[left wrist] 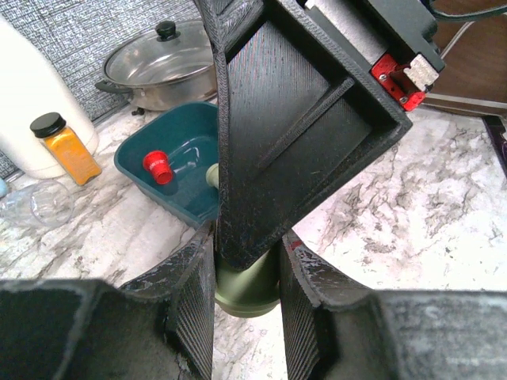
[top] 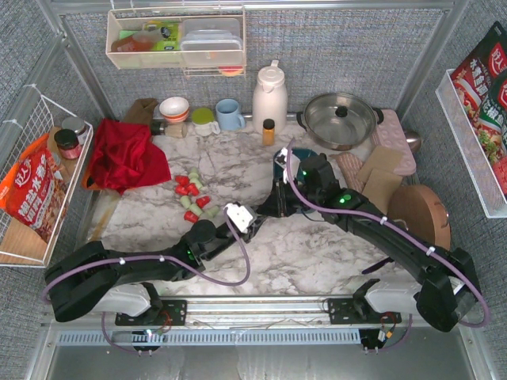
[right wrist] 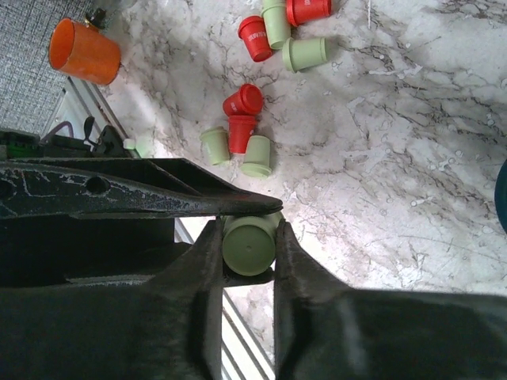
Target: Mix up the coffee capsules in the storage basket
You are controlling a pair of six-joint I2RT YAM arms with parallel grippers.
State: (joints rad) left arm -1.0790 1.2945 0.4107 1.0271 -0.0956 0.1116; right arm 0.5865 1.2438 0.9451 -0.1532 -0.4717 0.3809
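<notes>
marble surface (top: 317, 261) from above: the storage basket (top: 280, 164) is mostly hidden under the right arm (top: 396, 237), and loose coffee capsules (top: 192, 194) lie well left of it.

left wrist: the left hand (left wrist: 245, 273) is clenched on a mint capsule (left wrist: 247, 293) near the basket, its long axis upright in the picture. only here does the basket's inside show, with a red capsule (left wrist: 158, 167) lying in it.

right wrist: the right hand (right wrist: 249, 237) grasps that mint capsule too, flat end facing the camera. the loose capsules lie on their sides, pointing different ways.
</notes>
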